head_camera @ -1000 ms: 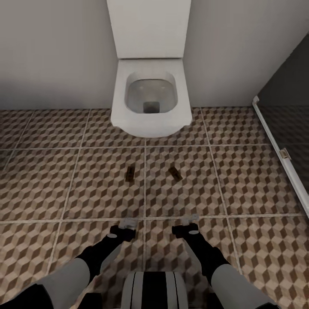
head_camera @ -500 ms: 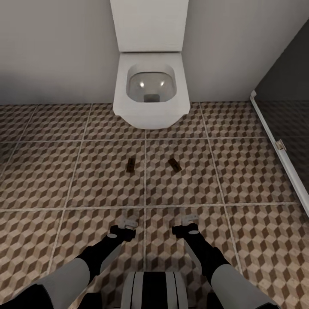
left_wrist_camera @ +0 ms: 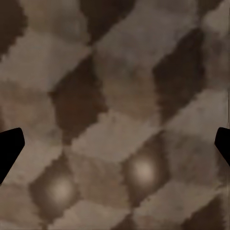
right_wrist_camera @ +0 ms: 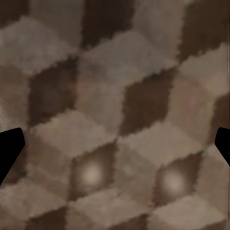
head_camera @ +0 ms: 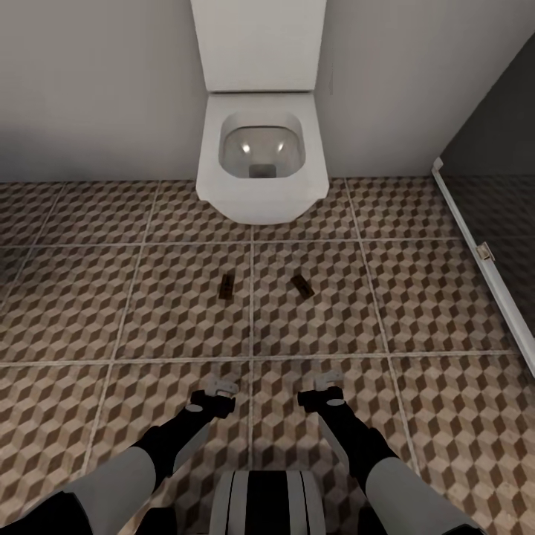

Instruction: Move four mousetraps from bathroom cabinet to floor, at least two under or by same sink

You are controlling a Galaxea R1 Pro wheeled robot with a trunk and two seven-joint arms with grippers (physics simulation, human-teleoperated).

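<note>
Two small flat brown wooden mousetraps lie on the cube-patterned brown, beige and white tiled bathroom floor [head_camera: 446, 312], left one [head_camera: 227, 286] and right one [head_camera: 302, 285] apart, either side of a grout line, in front of the white wall-hung toilet [head_camera: 261, 160]. Left gripper [head_camera: 221, 388] and right gripper [head_camera: 328, 381] hang low over the tiles nearer the robot, jaws spread wide and empty, dark fingertips [left_wrist_camera: 9, 148] at the wrist views' edges. Dark glass shower panel with a white frame [head_camera: 483, 256] at right

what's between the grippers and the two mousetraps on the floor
Nothing visible. Bare patterned floor lies between the left gripper and the left mousetrap, and between the right gripper and the right mousetrap. The toilet stands beyond both traps.
</note>
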